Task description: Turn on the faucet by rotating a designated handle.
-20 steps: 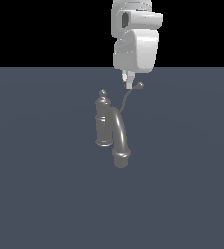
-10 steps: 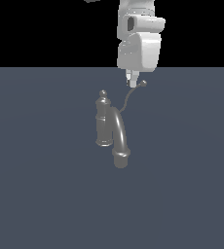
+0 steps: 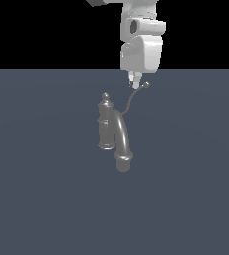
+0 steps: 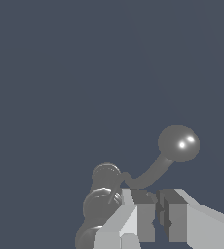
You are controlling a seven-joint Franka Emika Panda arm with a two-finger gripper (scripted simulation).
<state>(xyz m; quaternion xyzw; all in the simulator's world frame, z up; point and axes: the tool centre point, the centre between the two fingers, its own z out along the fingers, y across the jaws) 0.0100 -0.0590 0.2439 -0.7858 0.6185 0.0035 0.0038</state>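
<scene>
The small grey faucet [image 3: 104, 124] stands on the dark floor, with a knob-topped post and a thick arched spout [image 3: 122, 137]. Its thin S-curved handle [image 3: 131, 101] rises toward the exterior view's right and ends in a ball tip [image 3: 147, 84]. My gripper [image 3: 135, 80] hangs just above the handle, beside the ball tip, on its left in the exterior view. In the wrist view the handle [image 4: 150, 174] curves up to the ball tip [image 4: 178, 143] just past my gripper [image 4: 156, 198]. Its fingers are nearly together with nothing between them.
The faucet stands on a flat dark grey-blue floor [image 3: 47, 199] that spreads all round it. Black background lies beyond the far edge. The white arm [image 3: 141, 50] comes down from above.
The arm has shifted a little toward the exterior view's right. The handle's ball tip has moved slightly right and up with it.
</scene>
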